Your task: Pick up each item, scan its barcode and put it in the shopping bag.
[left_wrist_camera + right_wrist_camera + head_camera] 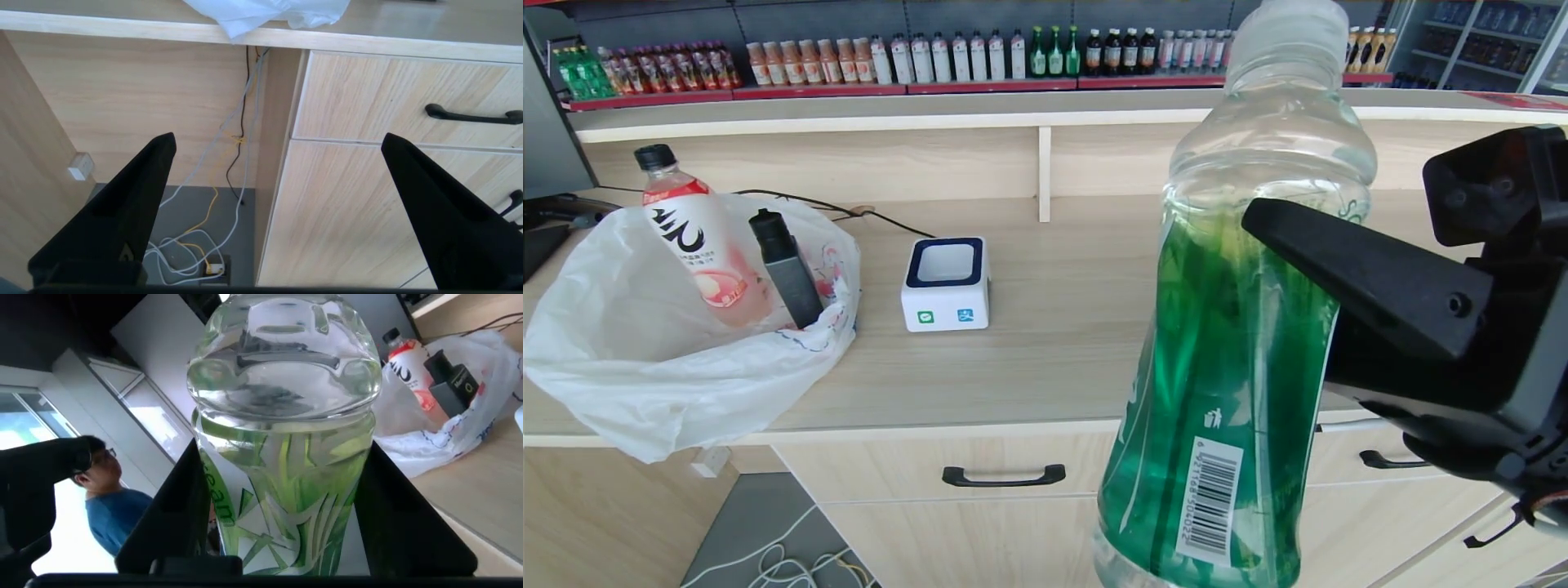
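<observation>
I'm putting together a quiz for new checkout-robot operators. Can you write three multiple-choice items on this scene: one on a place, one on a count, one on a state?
1. Relative to the shopping bag, the white scanner box stands:
A. inside it
B. beside it on the counter
C. under it

2. How many items stand in the bag?
A. one
B. four
C. two

3. The right gripper is:
A. shut on the green-labelled bottle
B. open, empty
C. shut on a can

Answers:
1 B, the box sits on bare counter apart from the bag.
2 C, a pink-labelled bottle and a dark item.
3 A, it clamps the bottle from both sides.
</observation>
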Controlling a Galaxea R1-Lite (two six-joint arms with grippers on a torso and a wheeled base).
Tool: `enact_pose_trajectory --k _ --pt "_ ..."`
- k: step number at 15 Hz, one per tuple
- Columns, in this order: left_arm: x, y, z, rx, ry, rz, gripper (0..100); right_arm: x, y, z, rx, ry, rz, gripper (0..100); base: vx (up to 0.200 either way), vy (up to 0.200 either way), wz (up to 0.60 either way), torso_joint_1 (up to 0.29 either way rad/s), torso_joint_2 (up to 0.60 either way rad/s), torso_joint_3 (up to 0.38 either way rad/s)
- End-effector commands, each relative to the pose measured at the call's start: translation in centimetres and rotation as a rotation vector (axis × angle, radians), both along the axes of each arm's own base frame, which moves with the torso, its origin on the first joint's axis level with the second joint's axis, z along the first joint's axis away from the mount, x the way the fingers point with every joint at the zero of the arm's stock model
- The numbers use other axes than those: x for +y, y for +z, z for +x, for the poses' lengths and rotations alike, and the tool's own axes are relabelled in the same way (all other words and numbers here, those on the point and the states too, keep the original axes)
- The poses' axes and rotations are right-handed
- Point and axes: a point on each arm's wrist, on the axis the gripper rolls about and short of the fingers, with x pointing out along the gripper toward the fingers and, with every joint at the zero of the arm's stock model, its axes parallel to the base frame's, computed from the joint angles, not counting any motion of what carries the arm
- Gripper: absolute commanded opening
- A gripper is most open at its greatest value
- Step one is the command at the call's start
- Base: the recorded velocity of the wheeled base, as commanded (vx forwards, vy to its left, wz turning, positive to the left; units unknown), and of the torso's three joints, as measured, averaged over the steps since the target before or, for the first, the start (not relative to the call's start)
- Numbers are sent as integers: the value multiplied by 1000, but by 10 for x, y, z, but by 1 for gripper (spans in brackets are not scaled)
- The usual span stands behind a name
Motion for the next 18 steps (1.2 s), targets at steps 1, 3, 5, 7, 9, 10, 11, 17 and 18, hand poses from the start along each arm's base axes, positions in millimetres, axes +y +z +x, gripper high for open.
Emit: enact_pose_trajectory --k 1,3,5,7,9,10,11,17,18 --pt "0 0 0 0 -2 0 100 0 0 0 1 1 -1 0 0 0 0 0 0 0" --pt "0 0 0 0 0 0 100 0 0 0 -1 0 0 0 0 0 0 0 0 0" --pt "0 0 0 0 0 0 100 0 0 0 -2 0 1 0 0 0 0 0 0 0" --pt "0 0 0 0 0 0 100 0 1 0 -4 0 2 0 0 0 0 0 0 0" --pt "0 0 0 0 -2 0 100 0 2 0 -8 0 6 0 0 0 0 0 0 0" --pt "0 0 0 0 0 0 100 0 3 0 -9 0 7 0 0 0 0 0 0 0" --pt "0 0 0 0 0 0 100 1 4 0 -14 0 11 0 0 0 0 0 0 0" --pt "0 0 0 0 0 0 100 -1 -1 0 -58 -34 -16 0 0 0 0 0 0 0" --pt "0 0 0 0 -2 0 100 -1 -1 0 -82 -51 -23 0 0 0 0 0 0 0"
